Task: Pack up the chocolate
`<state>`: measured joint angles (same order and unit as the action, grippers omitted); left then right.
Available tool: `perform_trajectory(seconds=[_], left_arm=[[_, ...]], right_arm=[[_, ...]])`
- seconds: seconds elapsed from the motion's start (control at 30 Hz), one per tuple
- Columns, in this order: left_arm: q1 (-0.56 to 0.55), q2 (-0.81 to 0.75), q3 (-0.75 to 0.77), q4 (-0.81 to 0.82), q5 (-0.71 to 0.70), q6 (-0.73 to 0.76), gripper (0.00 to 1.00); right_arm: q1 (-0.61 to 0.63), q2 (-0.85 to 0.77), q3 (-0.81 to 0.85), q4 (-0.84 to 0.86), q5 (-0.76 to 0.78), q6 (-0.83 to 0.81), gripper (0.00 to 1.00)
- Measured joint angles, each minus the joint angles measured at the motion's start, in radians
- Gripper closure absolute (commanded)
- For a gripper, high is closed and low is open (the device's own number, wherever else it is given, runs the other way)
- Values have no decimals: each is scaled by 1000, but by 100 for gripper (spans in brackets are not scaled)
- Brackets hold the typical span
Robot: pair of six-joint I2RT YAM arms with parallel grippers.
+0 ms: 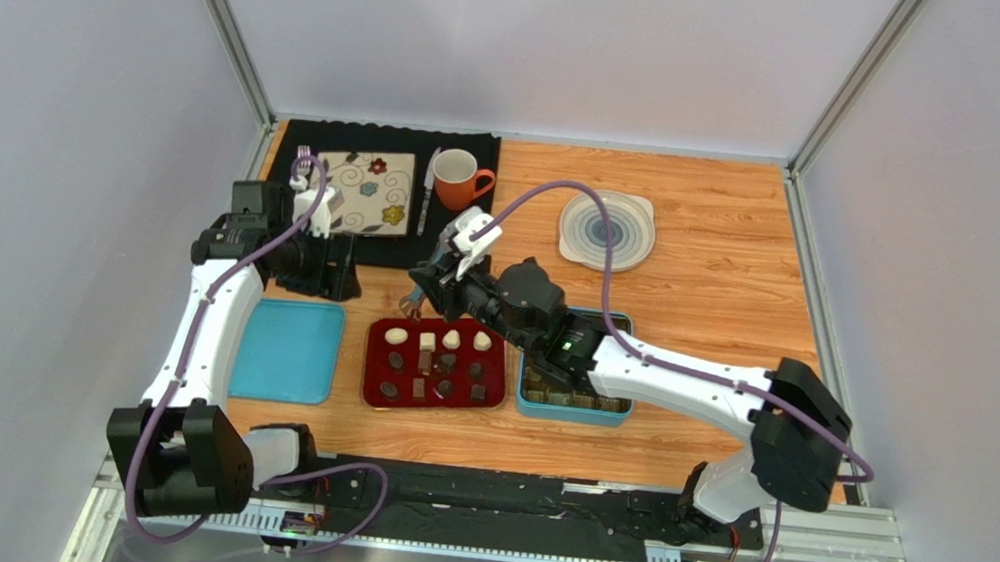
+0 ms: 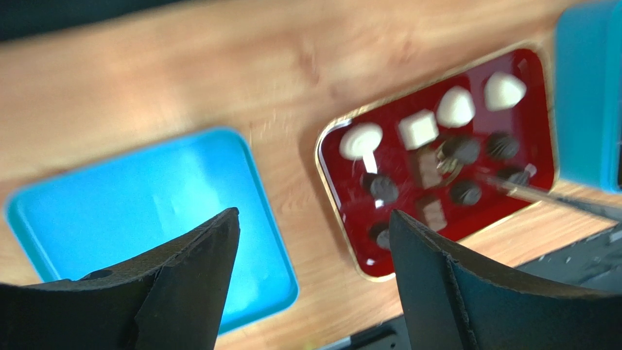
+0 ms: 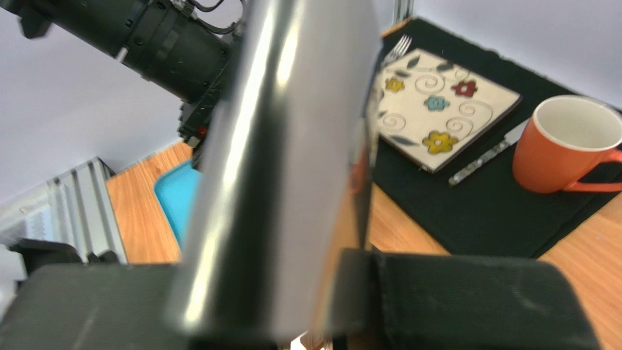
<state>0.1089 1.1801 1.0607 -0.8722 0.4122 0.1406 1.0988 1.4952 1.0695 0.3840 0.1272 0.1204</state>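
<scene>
Red tray (image 2: 343,186), chocolate (image 2: 417,128), left gripper (image 2: 314,219) agape, right gripper (image 3: 285,299) clamping metal tool (image 3: 285,146)

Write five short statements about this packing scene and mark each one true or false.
1. The orange mug stands on the black mat. True.
2. The left gripper is clamped on a chocolate. False: its jaws are open and empty, above the teal lid.
3. The red tray holds both white and dark chocolates. True.
4. The right gripper is empty. False: it is shut on a shiny metal tool.
5. The teal lid lies to the right of the red tray. False: it lies to the tray's left.
</scene>
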Motion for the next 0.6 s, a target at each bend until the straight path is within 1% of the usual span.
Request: perform_trajectory(seconds=[0.13,0.27,0.3,0.37,0.43,0.5,0.6], left_arm=[[58,4,-103,-3,14,33,24],[107,35,-129,13,46,46,30],[113,46,-133,22,54,47,31],[121,64,-143,37,64,49,33],[122,69,-161,55,69,50,35],[122,69,-178,64,70,55,35],[122,68,-196,78,70,69,36]], right_arm=[[10,86,10,0,9,-17,100],[11,138,24,6,24,-21,99],[11,151,29,12,29,-21,96],[12,183,50,27,36,-20,94],[13,213,69,39,45,-20,89],[14,241,90,51,55,-20,84],[17,289,122,63,66,-20,82]])
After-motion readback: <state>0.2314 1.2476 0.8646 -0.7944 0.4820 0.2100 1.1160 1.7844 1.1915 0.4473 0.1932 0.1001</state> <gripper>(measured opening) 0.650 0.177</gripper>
